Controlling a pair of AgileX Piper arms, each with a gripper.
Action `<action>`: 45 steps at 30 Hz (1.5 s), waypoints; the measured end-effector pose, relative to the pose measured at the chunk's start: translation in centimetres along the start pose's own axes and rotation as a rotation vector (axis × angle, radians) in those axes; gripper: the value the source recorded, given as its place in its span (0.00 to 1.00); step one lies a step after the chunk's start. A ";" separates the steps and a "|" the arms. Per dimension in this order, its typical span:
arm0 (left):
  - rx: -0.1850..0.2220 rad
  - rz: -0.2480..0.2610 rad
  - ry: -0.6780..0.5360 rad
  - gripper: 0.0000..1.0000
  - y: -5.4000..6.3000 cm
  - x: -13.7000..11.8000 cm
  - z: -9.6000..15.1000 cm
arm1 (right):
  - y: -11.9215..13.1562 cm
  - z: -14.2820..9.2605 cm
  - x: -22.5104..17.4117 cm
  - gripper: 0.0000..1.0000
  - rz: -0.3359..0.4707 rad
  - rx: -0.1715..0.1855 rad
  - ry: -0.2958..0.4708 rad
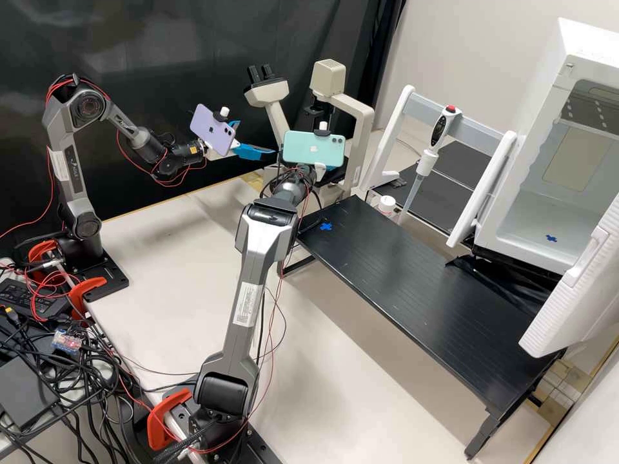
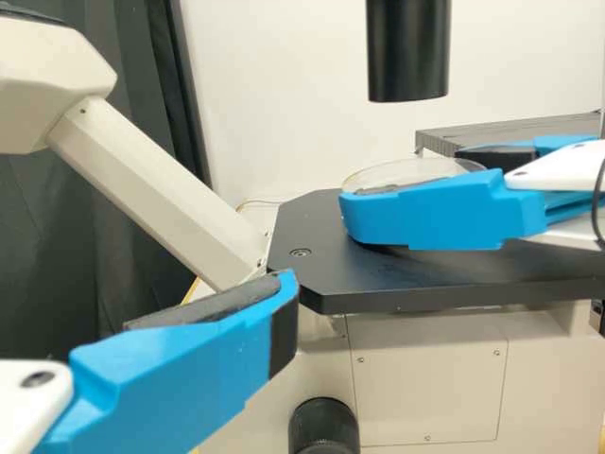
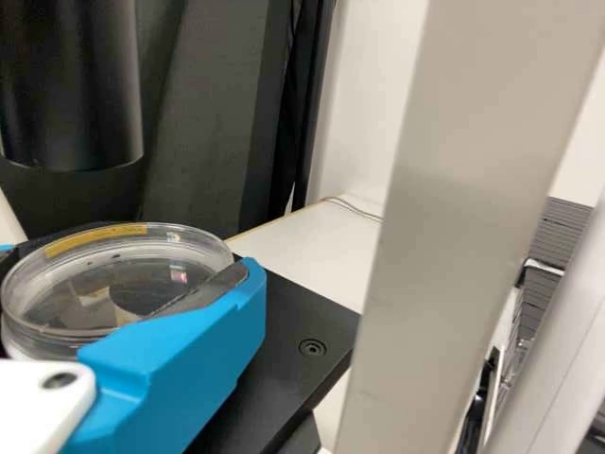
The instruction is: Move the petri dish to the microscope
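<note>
In the high view my left gripper (image 1: 255, 140) stands at the microscope's (image 1: 353, 106) eyepiece side, its blue fingers apart and empty. One of them shows low in the left wrist view, where I see my left gripper (image 2: 203, 364) beside the black stage (image 2: 435, 274). My right gripper (image 1: 332, 168) is largely behind its phone at the microscope. Seen in the right wrist view, my right gripper (image 3: 128, 274) is shut on the clear round petri dish (image 3: 113, 284), a finger along its side. The dish is over the stage, beneath the black cylinder (image 2: 408, 52); whether it touches the stage, I cannot tell.
A pale microscope post (image 3: 454, 227) rises close beside the right gripper. The slanted eyepiece tube (image 2: 156, 184) stands near the left gripper. Farther right are a black raised bench (image 1: 419, 290), a pipette (image 1: 427, 161) on a white frame and an open white chamber (image 1: 541, 187).
</note>
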 end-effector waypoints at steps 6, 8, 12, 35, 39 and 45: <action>0.000 0.000 0.000 1.00 0.0 0.0 0.0 | 0.0 0.1 0.0 0.00 -0.011 0.031 -0.008; 0.000 0.000 0.000 1.00 0.0 0.0 0.0 | 0.0 0.1 0.0 0.00 -0.013 0.044 -0.011; 0.000 0.000 0.000 1.00 0.0 0.0 0.0 | 0.0 0.1 -0.2 0.00 -0.023 0.049 -0.016; 0.000 0.000 0.000 1.00 0.0 0.0 0.0 | 0.1 -0.2 -1.6 1.00 -0.095 0.038 -0.044; 0.000 0.000 0.000 1.00 0.0 0.0 0.0 | -0.2 -0.2 -1.6 1.00 -0.121 0.024 -0.029; 0.000 0.000 0.000 1.00 0.0 0.0 0.0 | -0.8 -0.6 -1.7 1.00 -0.177 0.030 0.041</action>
